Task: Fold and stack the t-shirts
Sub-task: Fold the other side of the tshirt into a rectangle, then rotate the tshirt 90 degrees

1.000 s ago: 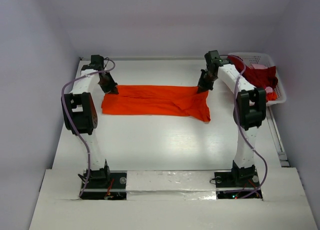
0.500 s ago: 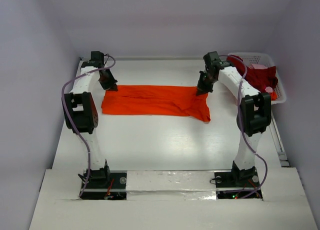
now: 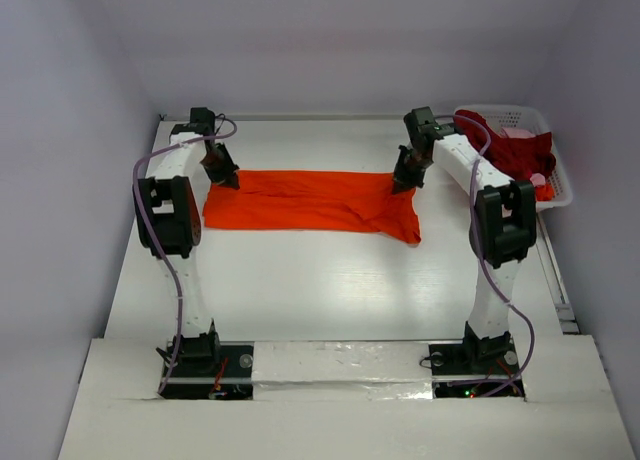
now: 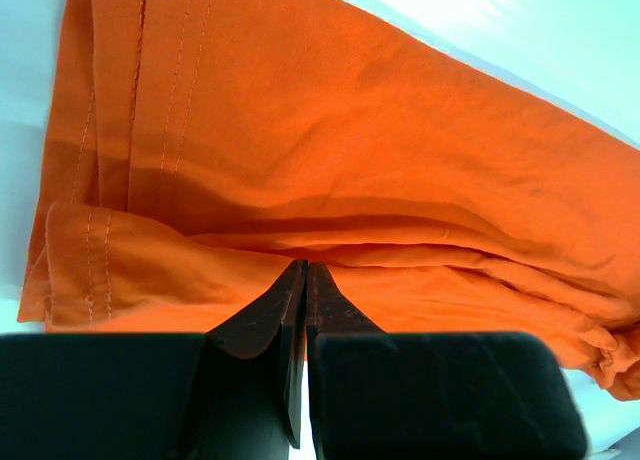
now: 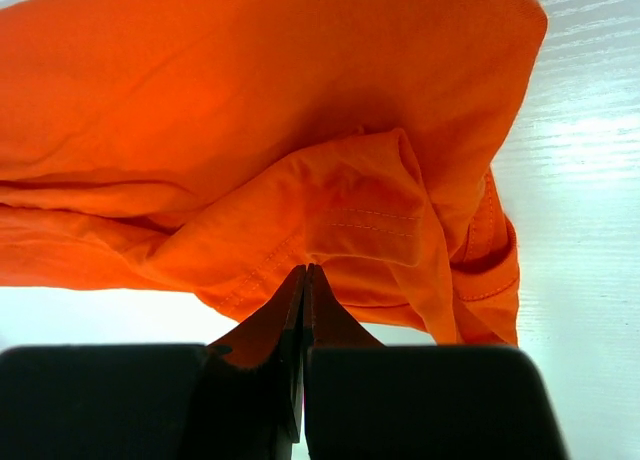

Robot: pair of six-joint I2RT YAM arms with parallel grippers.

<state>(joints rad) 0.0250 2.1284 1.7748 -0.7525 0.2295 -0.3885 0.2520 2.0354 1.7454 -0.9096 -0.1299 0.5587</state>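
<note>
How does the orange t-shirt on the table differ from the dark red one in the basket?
The orange t-shirt lies on the table; the dark red t-shirt sits in the white basket. The orange t-shirt is stretched as a long band; the dark red t-shirt is bunched. The left gripper and right gripper are shut and empty above the orange t-shirt; neither touches the dark red t-shirt. Both are soft cloth.

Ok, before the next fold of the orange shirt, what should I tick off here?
1. Left gripper shut on the orange t-shirt, far-left corner: not ok, shut empty above the shirt.
2. Right gripper shut on its far-right corner: not ok, shut empty above the shirt.
3. All layers caught in each pinch: not ok, no cloth is held.
4. Cloth smooth between the grippers: not ok, creased and bunched toward the right end.
5. Table bare in front of the shirt: ok.
6. Crimson t-shirt apart, in the basket: ok.
</note>
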